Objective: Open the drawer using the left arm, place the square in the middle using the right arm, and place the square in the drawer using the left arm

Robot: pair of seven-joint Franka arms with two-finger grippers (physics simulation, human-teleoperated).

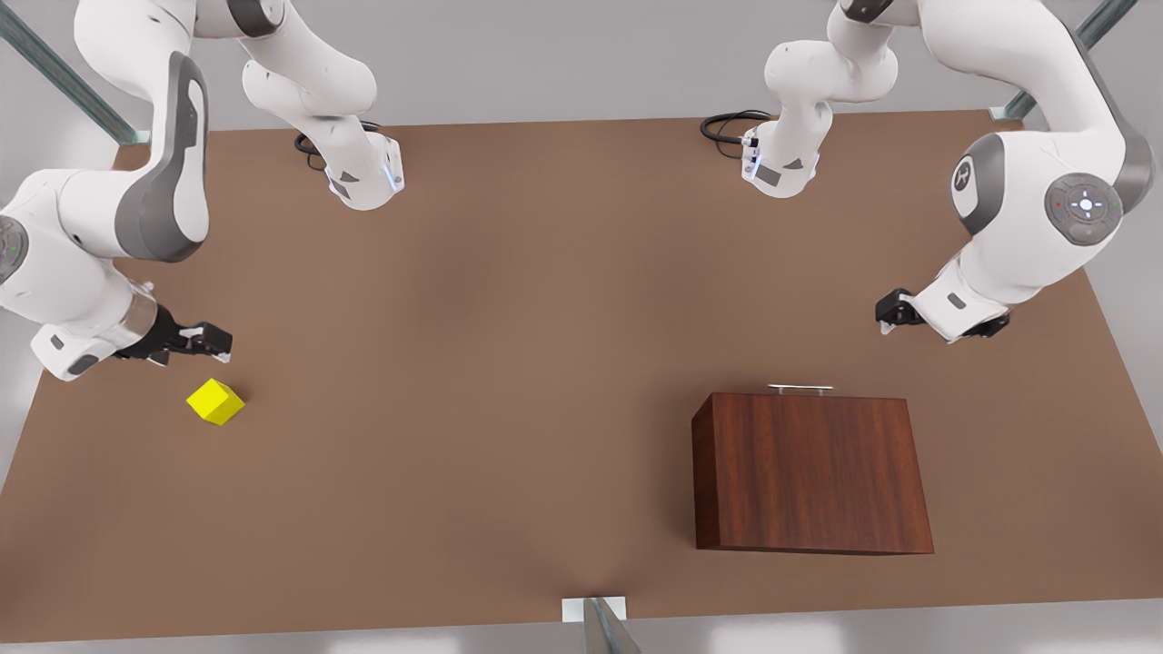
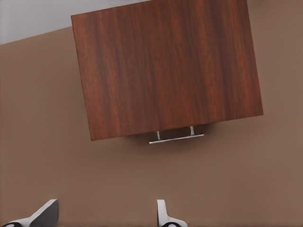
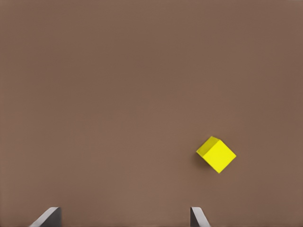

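Left tool (image 1: 895,313) spread, empty, facing the dark wood-grain cabinet's thin silver bar handle (image 1: 800,389); drawer shut. Right tool (image 1: 204,341) spread beside the small yellow cube (image 1: 215,401).

We see a small bright yellow cube (image 3: 216,154) on our plain matte brown tabletop (image 3: 118,94), beyond our right gripper (image 3: 124,218), fingertips (image 3: 48,216) spread apart.

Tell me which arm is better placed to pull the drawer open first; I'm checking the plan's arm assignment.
Left. The left tool hangs open near the drawer, on the side of its silver handle, which faces it in the left wrist view. The right tool is open beside the square, far across the table.
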